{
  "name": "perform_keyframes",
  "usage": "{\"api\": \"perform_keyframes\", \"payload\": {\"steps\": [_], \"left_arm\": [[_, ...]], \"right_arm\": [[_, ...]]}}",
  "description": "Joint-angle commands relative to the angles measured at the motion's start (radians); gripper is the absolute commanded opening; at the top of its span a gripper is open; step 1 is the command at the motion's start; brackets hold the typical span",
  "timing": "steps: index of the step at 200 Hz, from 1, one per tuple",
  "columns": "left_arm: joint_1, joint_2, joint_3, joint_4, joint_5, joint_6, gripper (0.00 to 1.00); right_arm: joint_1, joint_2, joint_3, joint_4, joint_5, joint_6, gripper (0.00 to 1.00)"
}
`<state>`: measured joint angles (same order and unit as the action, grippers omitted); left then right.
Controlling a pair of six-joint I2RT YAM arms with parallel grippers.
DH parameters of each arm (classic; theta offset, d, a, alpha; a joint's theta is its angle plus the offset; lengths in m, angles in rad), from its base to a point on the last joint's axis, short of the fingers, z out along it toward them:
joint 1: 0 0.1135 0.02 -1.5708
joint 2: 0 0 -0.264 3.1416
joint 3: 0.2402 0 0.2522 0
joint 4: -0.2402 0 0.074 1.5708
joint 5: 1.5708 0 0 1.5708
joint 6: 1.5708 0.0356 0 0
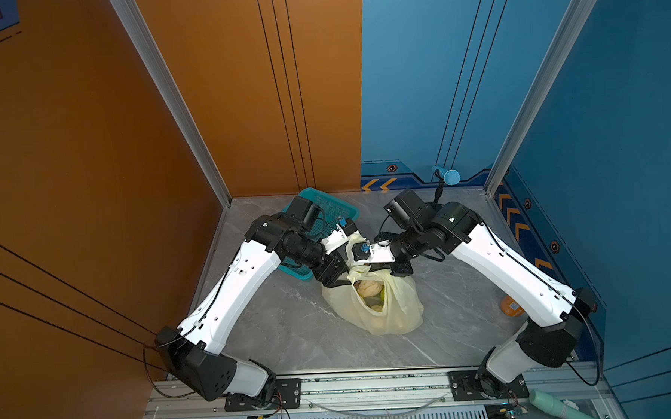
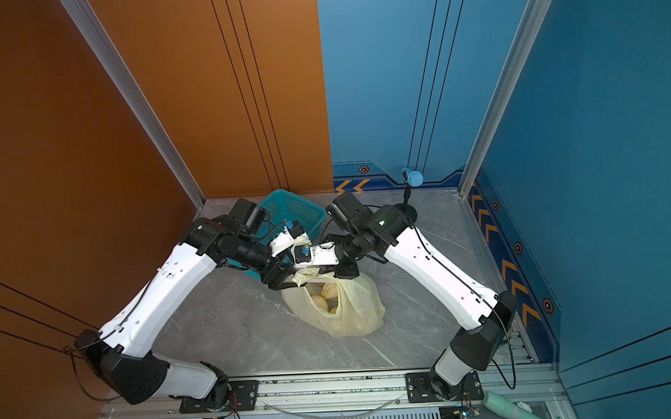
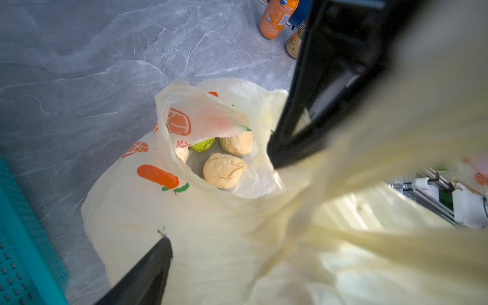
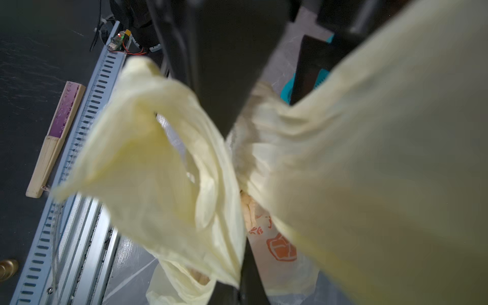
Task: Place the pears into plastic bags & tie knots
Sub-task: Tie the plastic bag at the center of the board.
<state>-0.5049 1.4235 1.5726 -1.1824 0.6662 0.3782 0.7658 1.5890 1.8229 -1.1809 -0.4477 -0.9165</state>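
Wondering how far along this is; teal basket [image 1: 336,208] at the left, then the left gripper [image 3: 218,198] spread wide, gripping nothing I can see?

re: pretty far imo; four pears [image 3: 224,170] visible inside the bag [image 1: 400,305] in the middle, a fifth I can't tell; right gripper [image 4: 237,182] pinching bag plastic; no knot yet, so tying's left.
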Motion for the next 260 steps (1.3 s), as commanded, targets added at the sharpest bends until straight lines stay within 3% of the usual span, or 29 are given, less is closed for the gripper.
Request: {"api": "perform_keyframes", "payload": {"steps": [1, 57, 93, 153, 207, 241, 260], "left_arm": [[-0.001, -0.016, -0.009, -0.021, 0.045, 0.031, 0.84], [0.002, -0.01, 0.08, 0.009, 0.055, 0.007, 0.93], [0.022, -0.062, 0.062, 0.098, 0.047, -0.057, 1.0], [-0.003, -0.074, 0.026, 0.129, 0.039, -0.078, 0.98], [0.001, -0.111, -0.007, 0.184, 0.177, -0.06, 0.98], [0.009, -0.097, -0.04, 0.245, 0.062, -0.121, 0.98], [0.007, -0.065, -0.029, 0.249, 0.065, -0.127, 0.97]], "right_arm": [[0.001, 0.013, 0.041, 0.026, 0.063, 0.073, 0.0], [0.001, 0.022, 0.052, 0.027, 0.074, 0.117, 0.0], [0.0, 0.024, 0.055, 0.027, 0.084, 0.163, 0.0], [-0.011, 0.022, 0.059, 0.027, 0.065, 0.214, 0.0], [-0.04, 0.036, 0.071, 0.029, 0.075, 0.269, 0.0], [-0.02, 0.013, 0.058, 0.033, 0.013, 0.228, 0.0], [-0.009, 0.003, 0.05, 0.046, -0.014, 0.229, 0.0]]}}
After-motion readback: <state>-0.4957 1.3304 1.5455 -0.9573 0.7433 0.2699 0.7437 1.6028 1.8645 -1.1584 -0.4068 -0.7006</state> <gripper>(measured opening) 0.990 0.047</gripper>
